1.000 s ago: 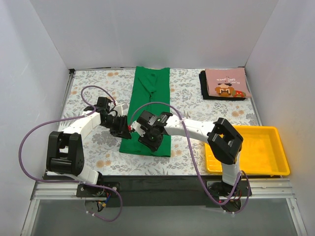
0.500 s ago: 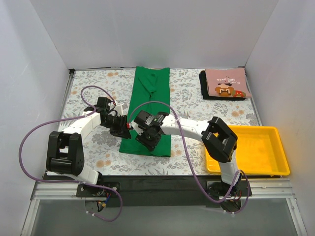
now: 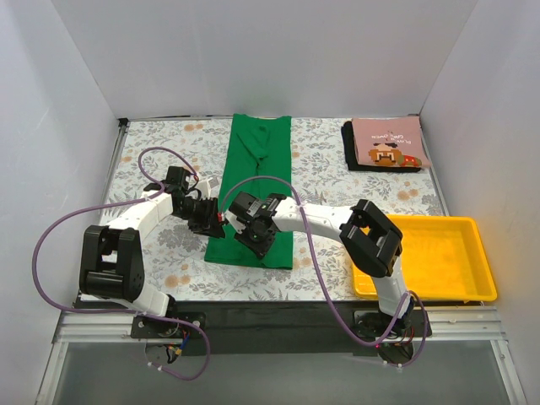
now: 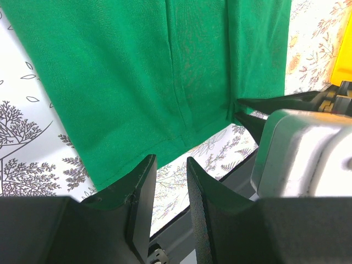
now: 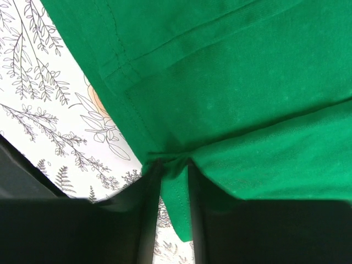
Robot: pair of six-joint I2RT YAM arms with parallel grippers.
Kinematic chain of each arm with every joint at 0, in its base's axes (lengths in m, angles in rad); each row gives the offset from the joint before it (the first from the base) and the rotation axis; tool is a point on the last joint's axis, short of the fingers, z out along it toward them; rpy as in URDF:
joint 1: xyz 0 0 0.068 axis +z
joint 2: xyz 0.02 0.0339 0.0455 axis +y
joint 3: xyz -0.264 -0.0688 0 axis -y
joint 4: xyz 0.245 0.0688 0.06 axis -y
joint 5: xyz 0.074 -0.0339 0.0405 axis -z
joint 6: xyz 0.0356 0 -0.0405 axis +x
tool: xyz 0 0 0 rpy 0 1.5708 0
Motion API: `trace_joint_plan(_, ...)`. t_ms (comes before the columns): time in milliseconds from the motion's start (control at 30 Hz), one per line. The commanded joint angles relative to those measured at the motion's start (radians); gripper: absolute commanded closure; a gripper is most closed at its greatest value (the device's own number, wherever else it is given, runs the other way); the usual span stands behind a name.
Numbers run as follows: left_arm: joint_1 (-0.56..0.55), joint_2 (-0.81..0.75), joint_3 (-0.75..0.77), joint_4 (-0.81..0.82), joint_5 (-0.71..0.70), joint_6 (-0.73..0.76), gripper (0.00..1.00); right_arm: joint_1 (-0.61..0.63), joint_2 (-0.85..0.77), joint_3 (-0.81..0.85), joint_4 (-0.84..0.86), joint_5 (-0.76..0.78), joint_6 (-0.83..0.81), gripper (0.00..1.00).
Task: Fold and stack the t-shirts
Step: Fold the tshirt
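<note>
The green t-shirt (image 3: 261,160) lies folded into a long strip down the middle of the table. My right gripper (image 3: 256,243) is over its near end and is shut on the shirt's hem; the cloth (image 5: 231,82) bunches between my fingers (image 5: 170,173). My left gripper (image 3: 217,223) sits at the strip's near-left edge, jaws a little apart with only tablecloth between them (image 4: 168,165); the green hem (image 4: 137,71) lies just ahead. The right gripper's fingers (image 4: 258,107) also show there, pinching the hem. The pink printed t-shirt (image 3: 386,142) lies folded on the black one (image 3: 350,153) at the back right.
A yellow plastic tray (image 3: 439,291) stands at the near right. The floral tablecloth (image 3: 169,261) covers the table, with white walls on three sides. Purple cables loop over both arms.
My right gripper has shifted slightly left over the shirt's near end, its elbow following. The left arm has not moved.
</note>
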Motion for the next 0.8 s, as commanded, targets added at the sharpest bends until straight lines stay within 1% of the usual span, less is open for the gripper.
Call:
trace_joint_plan(0,-0.006,-0.028,-0.011,0.02,-0.001,-0.001,0.72,-0.003,-0.008,0.037,0.005,-0.011,0.004,0.77)
trace_joint_plan(67,-0.006,-0.025,-0.009,0.02,-0.001,0.002,0.73,-0.004,-0.007,0.038,0.001,-0.022,-0.006,0.84)
trace_joint_plan(100,-0.006,-0.025,-0.009,0.018,-0.003,0.002,0.72,-0.007,-0.007,0.038,0.003,-0.022,-0.008,0.91)
trace_joint_plan(167,-0.006,-0.025,-0.009,0.02,-0.005,0.002,0.72,-0.012,-0.008,0.041,0.0,-0.038,-0.013,0.99)
trace_joint_plan(400,-0.006,-0.007,-0.005,0.017,0.0,0.002,0.72,-0.023,-0.04,0.063,-0.006,-0.069,-0.037,0.99)
trace_joint_plan(767,-0.006,-0.001,-0.004,0.013,-0.009,-0.001,0.72,-0.023,-0.07,0.098,-0.006,-0.166,-0.039,0.99)
